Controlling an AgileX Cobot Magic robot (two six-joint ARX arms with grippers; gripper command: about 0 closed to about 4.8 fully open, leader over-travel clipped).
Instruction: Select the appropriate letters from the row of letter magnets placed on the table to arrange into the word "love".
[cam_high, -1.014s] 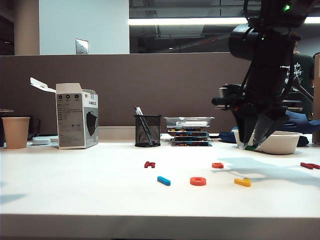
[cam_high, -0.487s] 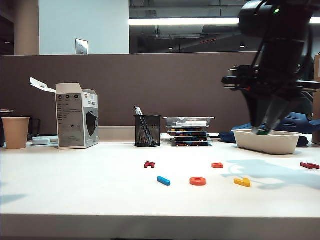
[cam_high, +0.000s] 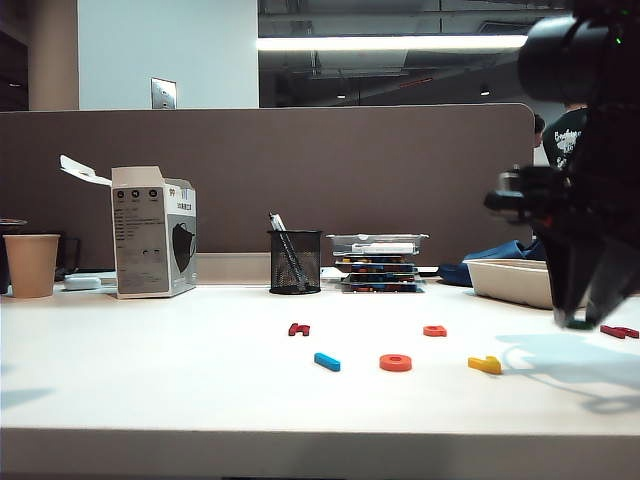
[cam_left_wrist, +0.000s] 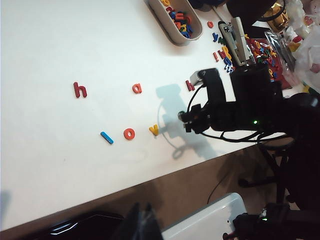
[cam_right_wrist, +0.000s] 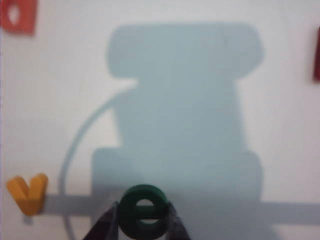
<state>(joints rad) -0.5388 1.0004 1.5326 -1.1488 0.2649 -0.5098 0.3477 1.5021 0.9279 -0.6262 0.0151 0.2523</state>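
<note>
Exterior view puts the right gripper (cam_high: 583, 318) at about four o'clock in the picture, its dark fingers pointing down just above the wide smooth white table (cam_high: 150, 380). Its fingertips pinch the small green rounded plastic e (cam_right_wrist: 145, 211) — clear in the right wrist view, with the yellow plastic V magnet (cam_right_wrist: 28, 192) lying at nine o'clock from it. On the table, the blue straight bar magnet (cam_high: 327, 361), the orange ring magnet (cam_high: 396, 362) and the V sit in a row; the dark red blocky letter (cam_high: 299, 328) and the smaller orange-red rounded letter (cam_high: 434, 330) lie behind them. Left gripper — not visible in the exterior view, but shut and empty.
</note>
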